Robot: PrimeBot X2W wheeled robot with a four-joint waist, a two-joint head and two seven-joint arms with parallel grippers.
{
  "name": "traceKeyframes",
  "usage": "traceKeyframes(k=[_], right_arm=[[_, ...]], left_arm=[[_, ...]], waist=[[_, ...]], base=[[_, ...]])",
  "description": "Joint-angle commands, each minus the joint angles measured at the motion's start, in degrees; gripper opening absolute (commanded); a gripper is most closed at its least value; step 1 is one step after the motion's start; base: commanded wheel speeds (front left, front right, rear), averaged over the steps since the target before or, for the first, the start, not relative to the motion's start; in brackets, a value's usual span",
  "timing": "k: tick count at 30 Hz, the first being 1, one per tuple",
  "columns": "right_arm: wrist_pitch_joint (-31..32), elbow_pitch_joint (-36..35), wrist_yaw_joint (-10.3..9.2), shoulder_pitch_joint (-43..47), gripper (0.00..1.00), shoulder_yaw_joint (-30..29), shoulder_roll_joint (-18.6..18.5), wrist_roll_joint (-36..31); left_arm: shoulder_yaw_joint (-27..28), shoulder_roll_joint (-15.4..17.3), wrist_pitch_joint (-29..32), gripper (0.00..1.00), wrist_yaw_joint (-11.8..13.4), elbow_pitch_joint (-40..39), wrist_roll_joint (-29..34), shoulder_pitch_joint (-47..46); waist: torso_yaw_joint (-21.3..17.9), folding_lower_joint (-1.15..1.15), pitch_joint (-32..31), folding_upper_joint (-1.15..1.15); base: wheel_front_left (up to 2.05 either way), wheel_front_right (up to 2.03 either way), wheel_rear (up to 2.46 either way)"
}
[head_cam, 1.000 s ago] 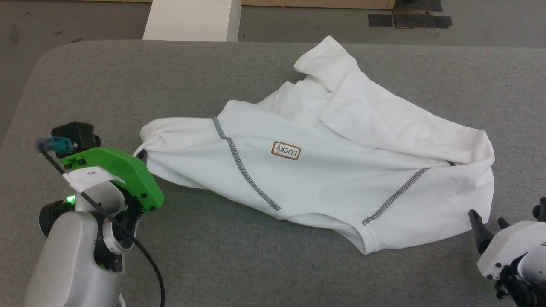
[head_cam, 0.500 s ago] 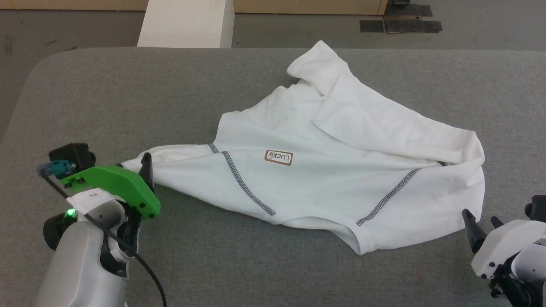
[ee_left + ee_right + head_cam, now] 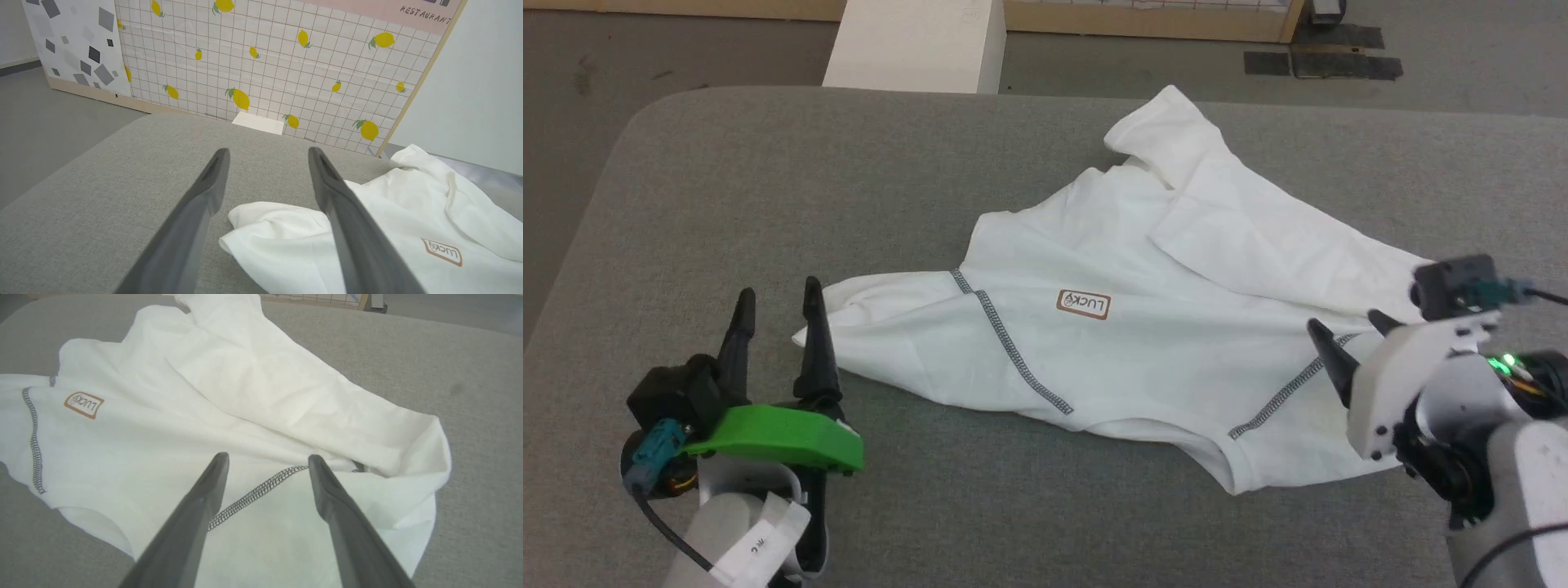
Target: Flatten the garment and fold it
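Observation:
The garment (image 3: 1160, 327), a white shirt with grey zigzag seams and a small brown label, lies rumpled across the middle of the grey table (image 3: 768, 180). My left gripper (image 3: 777, 294) stands open at the garment's left end, its right finger beside the bunched corner and nothing between the jaws. In the left wrist view the left gripper (image 3: 268, 150) is apart over the table, with the garment (image 3: 388, 228) corner below it. My right gripper (image 3: 1344, 320) is open over the garment's right side. The right wrist view has the right gripper (image 3: 268, 456) above a zigzag seam of the garment (image 3: 245, 396).
A white box (image 3: 915, 41) stands on the floor just beyond the table's far edge. A lemon-patterned wall panel (image 3: 265, 61) rises behind it. The table's left corner is rounded, with bare grey surface left of and in front of the shirt.
My left gripper has opened and let go of the garment's left end, which now rests on the table. My right gripper has moved in over the garment's right side. The camera has shifted slightly.

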Motion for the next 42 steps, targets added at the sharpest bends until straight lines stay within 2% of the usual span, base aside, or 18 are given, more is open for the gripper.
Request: traceKeyframes(k=[1, 10, 16, 21, 22, 23, 24, 31, 42], right_arm=[[1.33, 0.98, -0.09, -3.12, 1.00, 2.36, -1.07, -1.22], [8.69, 16.46, -0.09, -22.81, 1.00, 15.78, -4.23, -6.33], [14.78, 25.03, -0.09, -28.67, 1.00, 25.69, -7.93, -6.03], [20.09, 27.31, -0.09, -29.80, 1.00, 32.61, -11.99, -2.21], [20.82, 27.34, -0.09, -29.93, 0.39, 33.38, -12.96, -1.20], [20.92, 27.16, -0.09, -30.11, 0.16, 33.56, -13.61, -0.30], [20.65, 26.85, -0.09, -30.41, 0.00, 33.43, -14.32, 0.61], [17.33, 26.36, -0.09, -34.43, 0.00, 27.31, -16.84, 1.15], [11.46, 28.46, -0.09, -43.39, 0.00, 15.85, -17.44, -7.75]], left_arm=[[-0.30, -0.74, -1.06, 1.00, -0.42, 0.16, 0.54, 0.45], [-3.50, -4.26, -2.71, 1.00, -1.26, 1.58, 1.42, -3.98], [-4.88, -6.29, -3.45, 1.00, -1.67, 2.94, 1.51, -5.98], [-5.66, -7.22, -3.84, 1.00, -2.43, 4.53, 1.14, -6.79], [-5.75, -7.40, -3.92, 1.00, -2.54, 4.79, 1.09, -6.94], [-5.85, -7.55, -3.96, 1.00, -2.60, 5.03, 1.03, -7.04], [-5.98, -7.70, -4.02, 1.00, -2.73, 5.26, 1.01, -7.21], [-7.05, -8.67, -4.31, 1.00, -3.82, 6.04, 0.89, -8.61], [-9.50, -9.91, -4.45, 1.00, -4.74, 7.56, 0.20, -10.43]], waist=[[0.86, 0.00, 0.85, 0.53], [6.02, 0.00, 6.94, 0.53], [9.62, 0.00, 10.69, 0.53], [11.53, 0.00, 12.17, 0.53], [11.83, 0.00, 12.36, 0.53], [12.10, 0.00, 12.57, 0.53], [12.40, 0.00, 12.80, 0.53], [14.61, 0.00, 14.66, 0.53], [18.48, 0.00, 18.45, 0.53]], base=[[0.00, 0.00, 0.00], [0.00, 0.00, 0.00], [0.00, 0.00, 0.00], [0.00, 0.00, 0.00], [0.00, 0.00, 0.00], [0.00, 0.00, 0.00], [0.00, 0.00, 0.00], [0.00, 0.00, 0.00], [0.00, 0.00, 0.00]])
